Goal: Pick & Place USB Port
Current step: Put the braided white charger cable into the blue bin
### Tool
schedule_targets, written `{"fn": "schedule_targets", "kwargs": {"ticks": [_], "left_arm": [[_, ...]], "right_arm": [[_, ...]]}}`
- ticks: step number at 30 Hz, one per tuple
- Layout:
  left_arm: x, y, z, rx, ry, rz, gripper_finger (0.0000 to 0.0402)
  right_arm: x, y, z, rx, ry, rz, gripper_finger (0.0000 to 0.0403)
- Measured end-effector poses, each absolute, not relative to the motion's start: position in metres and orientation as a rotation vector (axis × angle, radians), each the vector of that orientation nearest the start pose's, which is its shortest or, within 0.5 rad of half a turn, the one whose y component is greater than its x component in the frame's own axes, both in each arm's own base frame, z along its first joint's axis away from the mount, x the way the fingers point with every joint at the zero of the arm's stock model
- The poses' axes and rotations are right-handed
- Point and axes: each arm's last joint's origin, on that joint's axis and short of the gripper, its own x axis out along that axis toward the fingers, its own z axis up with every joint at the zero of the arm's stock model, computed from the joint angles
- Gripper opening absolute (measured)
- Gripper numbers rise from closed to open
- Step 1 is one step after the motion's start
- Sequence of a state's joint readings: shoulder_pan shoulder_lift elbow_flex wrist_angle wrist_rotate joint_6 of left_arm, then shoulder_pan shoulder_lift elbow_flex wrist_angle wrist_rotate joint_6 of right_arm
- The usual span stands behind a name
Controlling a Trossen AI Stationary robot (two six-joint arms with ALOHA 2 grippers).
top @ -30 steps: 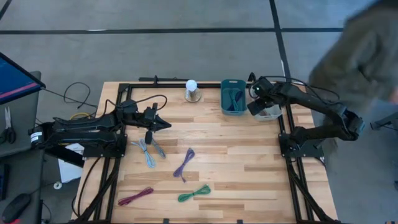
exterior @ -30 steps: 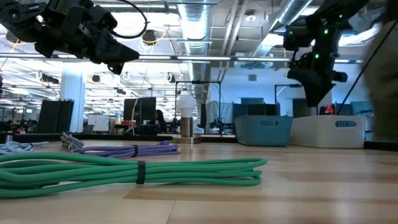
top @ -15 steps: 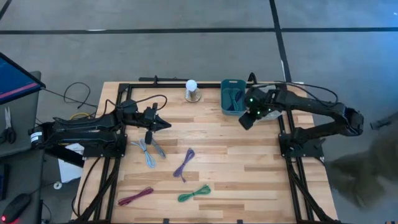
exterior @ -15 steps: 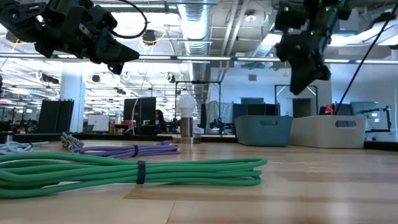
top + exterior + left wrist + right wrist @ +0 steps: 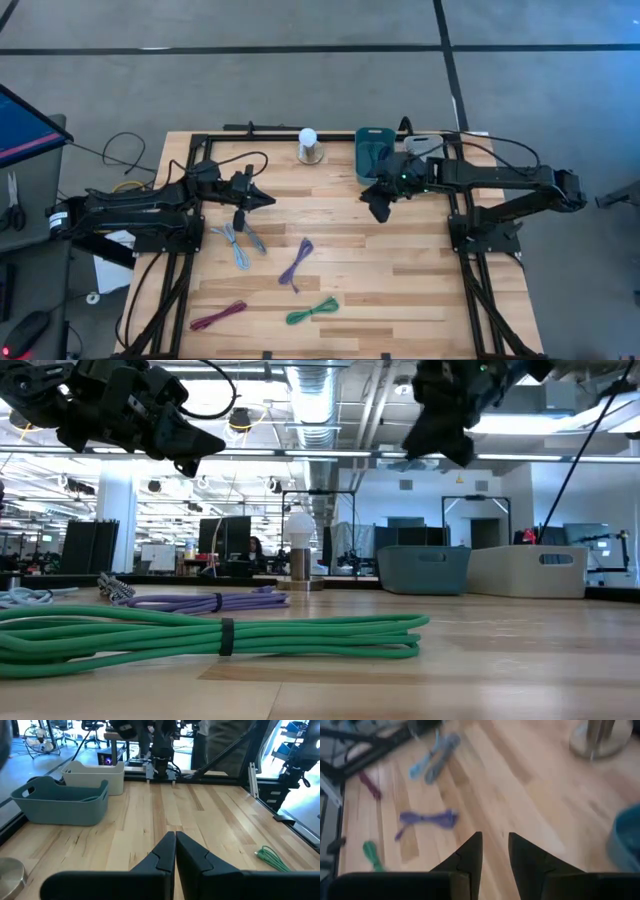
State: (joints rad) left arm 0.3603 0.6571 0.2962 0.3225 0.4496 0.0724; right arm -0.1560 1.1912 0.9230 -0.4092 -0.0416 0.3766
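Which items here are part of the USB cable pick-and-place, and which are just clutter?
Job: purple cable; green cable; maroon cable; blue-grey cables; teal bin; white bin; right gripper, empty.
Lying about: lamp; left gripper, parked.

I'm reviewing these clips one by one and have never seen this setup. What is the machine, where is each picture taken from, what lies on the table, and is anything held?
These are two dark robot arms at a wooden table. One picture looks straight down, one looks level across the tabletop, and one comes from each arm's wrist.

The left gripper hangs over the table's left half with its fingers closed on nothing. The right gripper hangs near the teal bin, fingers slightly apart and empty.

On the table lie bundled cables: blue-grey, purple, green and maroon. At the far edge stand a white bin beside the teal one, and a small white-topped stand.

Nothing is held.
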Motion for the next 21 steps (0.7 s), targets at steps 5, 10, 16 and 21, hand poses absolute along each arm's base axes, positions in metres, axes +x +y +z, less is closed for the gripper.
{"fn": "schedule_targets", "kwargs": {"ticks": [5, 10, 16, 21], "left_arm": [[0.15, 0.043, 0.231, 0.013, 0.034, -0.09, 0.0012], [0.151, 0.039, 0.228, -0.063, 0.069, -0.116, 0.002], [0.154, 0.022, 0.225, -0.104, 0.1, -0.221, 0.0047], [0.155, 0.006, 0.22, -0.131, 0.159, -0.326, 0.0061]], "right_arm": [[0.251, -0.031, 0.285, 0.359, 0.596, -0.225, 0.0087], [0.252, -0.025, 0.285, 0.348, 0.601, -0.202, 0.0087], [0.254, -0.018, 0.283, 0.298, 0.606, -0.231, 0.0087], [0.254, -0.016, 0.283, 0.274, 0.61, -0.227, 0.0087]]}}
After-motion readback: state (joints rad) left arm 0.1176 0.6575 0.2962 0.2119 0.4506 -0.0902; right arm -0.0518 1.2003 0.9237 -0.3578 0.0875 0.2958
